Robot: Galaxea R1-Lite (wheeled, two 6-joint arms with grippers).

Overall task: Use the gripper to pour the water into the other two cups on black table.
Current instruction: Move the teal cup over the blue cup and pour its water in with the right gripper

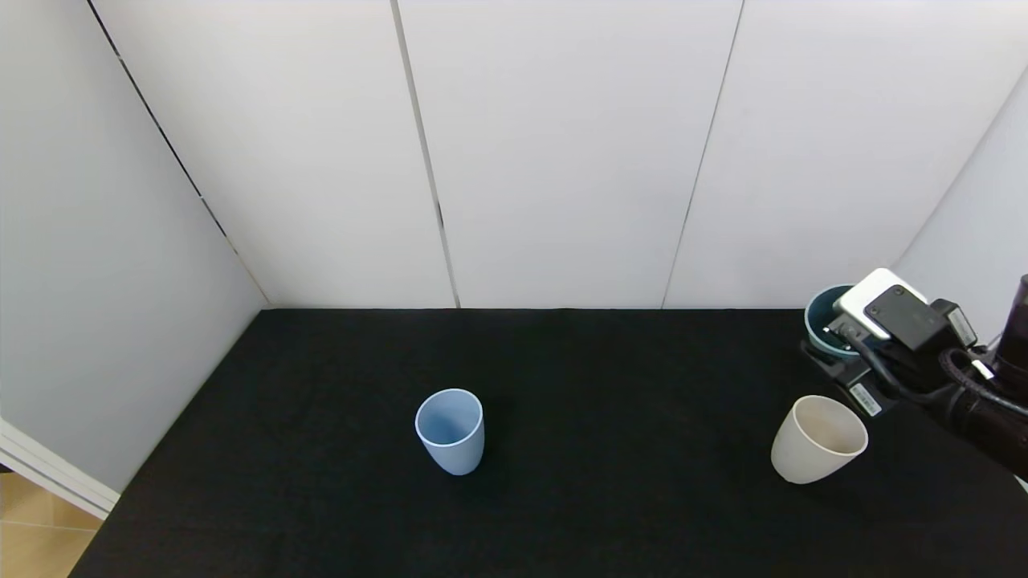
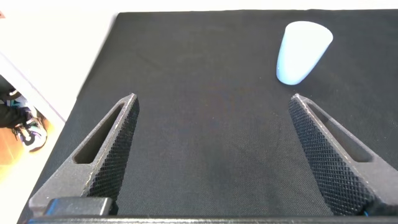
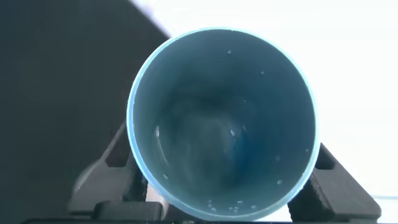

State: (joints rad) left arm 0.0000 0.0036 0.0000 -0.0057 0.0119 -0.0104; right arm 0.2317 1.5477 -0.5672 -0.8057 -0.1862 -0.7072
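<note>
The left gripper [image 2: 213,149] fills the lower part of the frame, its two black, cross-hatched fingers [image 2: 109,155] spread wide apart with nothing between them but the black table [image 2: 205,74]. The cloth-covered tabletop stretches from the bottom edge to the top. In the upper right stands the light blue cup [image 2: 301,51], clear of the right-hand finger below it. At the left edge, past the table's border, a strip of pale floor [image 2: 25,87] shows.
</note>
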